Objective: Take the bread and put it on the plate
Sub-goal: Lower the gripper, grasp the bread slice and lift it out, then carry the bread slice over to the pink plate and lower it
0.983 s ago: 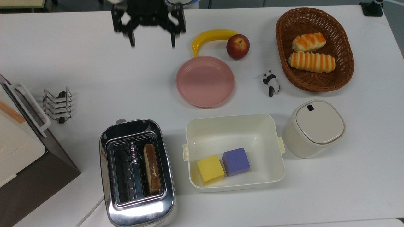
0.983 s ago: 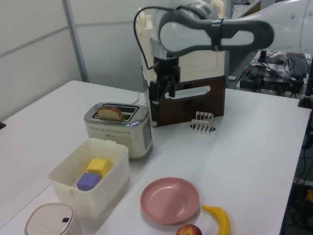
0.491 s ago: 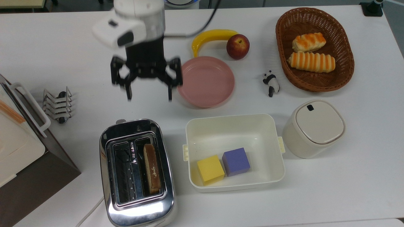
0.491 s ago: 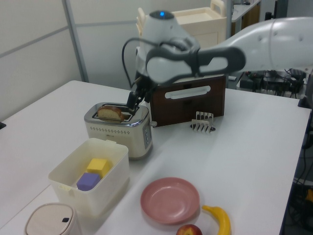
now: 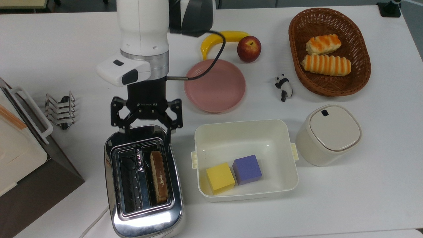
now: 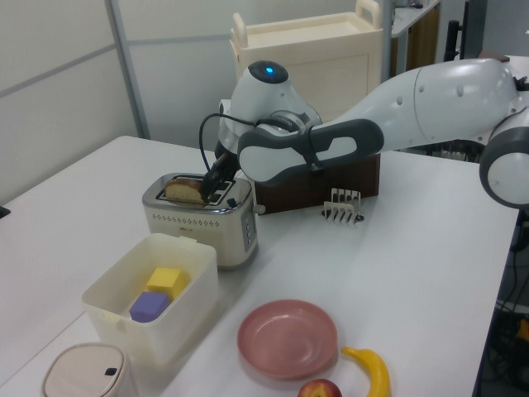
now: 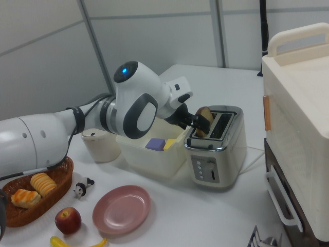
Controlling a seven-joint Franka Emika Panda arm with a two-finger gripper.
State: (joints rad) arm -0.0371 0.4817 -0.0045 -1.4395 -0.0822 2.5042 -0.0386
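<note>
The arm reaches in from the far edge of the worktop (image 5: 49, 43) in the top view, its white forearm running straight toward the toaster (image 5: 143, 180); the wrist points downward and the black hand (image 5: 146, 134) hangs over the toaster's far end, just beyond the slots; its two fingers (image 5: 169, 132) are spread wide, about as far apart as the toaster is broad, and they hold nothing; in the left view the hand (image 6: 216, 175) sits low beside the slice, and in the right view the hand (image 7: 191, 121) is close to the slice, though whether it touches is not clear.

The bread (image 5: 159, 177) stands on edge in the toaster's slot nearer the top view's right, its brown crust uppermost; in the left view the bread (image 6: 185, 191) rises above the chrome top, and in the right view the bread (image 7: 204, 121) shows as a rounded brown slice; the toaster stands near the worktop's near edge in the top view.

The plate (image 5: 214, 85) lies flat and bare near the middle of the worktop, well apart from the toaster; a banana (image 5: 219, 40) and an apple (image 5: 249, 49) lie just beyond it, toward the far edge; a cream tub (image 5: 245, 130) holding a yellow block (image 5: 220, 178) and a purple block (image 5: 247, 169) sits just beside the toaster.
</note>
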